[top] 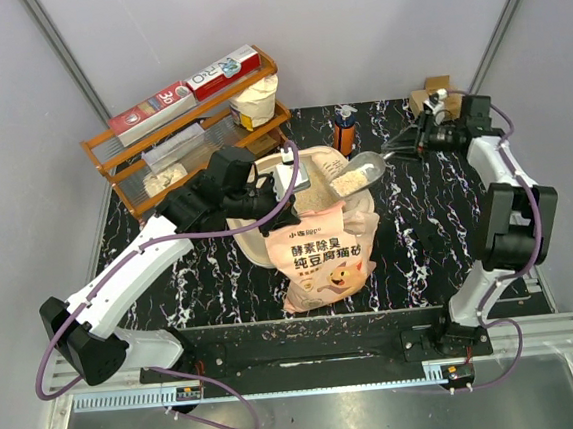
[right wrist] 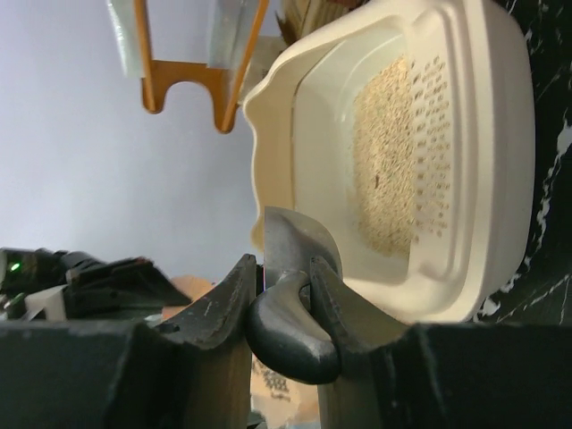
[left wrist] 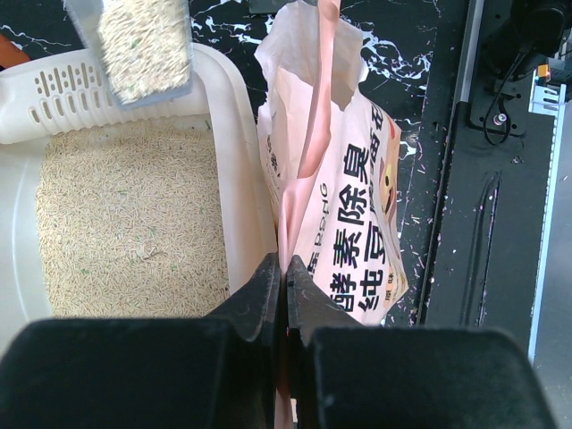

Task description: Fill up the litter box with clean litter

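Surface: black tabletop (top: 419, 233) veined in white, with pale grey walls behind it.
Litter box (left wrist: 241, 179): at the middle of the table in the top view, where the left arm and the bag cover most of it. Its slotted end sits at the upper left of the left wrist view.
Clean litter (left wrist: 125, 223): a tan layer over the floor of the box, with a bare pale strip at the left of the frame. A further heap lies in the scoop.
Scoop (top: 358, 175): clear plastic, held over the upper-right corner of the box in the top view. The frame edge cuts off its top in the left wrist view.
Bag (top: 325, 256): peach-orange with dark characters and a cartoon cat, lower centre of the top view, just beside the box wall. Its mouth is open.
Left gripper (left wrist: 286, 273): fingers pressed together on a thin pink strip of the bag's top edge. The strip's lower end is hidden between them.
Right gripper (right wrist: 284, 273): clamped on the scoop's dark handle. The bowl of the scoop cannot be made out in the right wrist view.
Rack (top: 187, 113): orange wood, upper left, with long boxes on its top shelf. The items on the lower shelves are hard to identify.
Bottle (top: 344, 129): orange, above the litter box in the top view. Its label is too small to read.
Tan box (top: 431, 91): upper right, partly behind the right wrist.
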Tool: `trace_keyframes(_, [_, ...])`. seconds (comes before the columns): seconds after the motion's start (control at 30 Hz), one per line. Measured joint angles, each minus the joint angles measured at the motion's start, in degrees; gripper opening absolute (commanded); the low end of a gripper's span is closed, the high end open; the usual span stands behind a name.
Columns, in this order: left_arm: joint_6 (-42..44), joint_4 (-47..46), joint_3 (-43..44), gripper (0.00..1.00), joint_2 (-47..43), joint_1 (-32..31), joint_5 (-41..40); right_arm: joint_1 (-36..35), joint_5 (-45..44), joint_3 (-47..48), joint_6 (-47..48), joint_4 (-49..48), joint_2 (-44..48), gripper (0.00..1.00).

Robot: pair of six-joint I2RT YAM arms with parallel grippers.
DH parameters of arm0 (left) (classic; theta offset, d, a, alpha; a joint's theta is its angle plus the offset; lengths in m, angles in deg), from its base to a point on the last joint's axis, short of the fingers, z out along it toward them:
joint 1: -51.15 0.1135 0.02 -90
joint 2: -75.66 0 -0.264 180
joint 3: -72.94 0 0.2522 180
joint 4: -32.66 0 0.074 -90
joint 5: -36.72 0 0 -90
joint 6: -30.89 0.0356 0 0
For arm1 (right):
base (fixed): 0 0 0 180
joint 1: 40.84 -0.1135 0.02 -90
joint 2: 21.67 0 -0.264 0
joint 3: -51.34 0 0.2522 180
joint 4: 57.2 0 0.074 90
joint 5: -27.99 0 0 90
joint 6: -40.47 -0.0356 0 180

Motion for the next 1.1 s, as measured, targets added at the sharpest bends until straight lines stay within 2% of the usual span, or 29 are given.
trace_keyframes(0.3, [0.17, -0.31, -0.74, 0.0, -0.68, 0.02, 0.02, -13.14, -16.35, 16.48, 5.01, 2.38, -6.45, 0.0])
trace_keyframes(0.57, [0.61, -0.68, -3.02, 0.0, -3.34, 0.02, 0.11, -33.2, -35.52, 28.94, 19.87, 9.94, -9.27, 0.0])
trace_keyframes(0.67, [0.61, -0.96, -3.8, 0.0, -4.09, 0.02, 0.48, -38.38, -40.59, 31.21, 25.46, 12.22, -9.29, 0.0])
trace_keyframes(0.77, [0.55, -1.33, -4.11, 0.0, -4.26, 0.02, 0.83, -40.44, -45.94, 33.53, 31.71, 13.73, -9.27, 0.0])
trace_keyframes(0.93, [0.39, -2.14, -4.74, 0.0, -4.57, 0.17, 1.11, -38.95, -52.85, 34.25, 39.41, 14.23, -8.11, 0.0])
trace_keyframes(1.1, [0.17, -2.25, -4.74, 0.0, -4.57, 0.17, 1.16, -36.09, -53.55, 29.49, 41.13, 15.5, 0.2, 0.0])
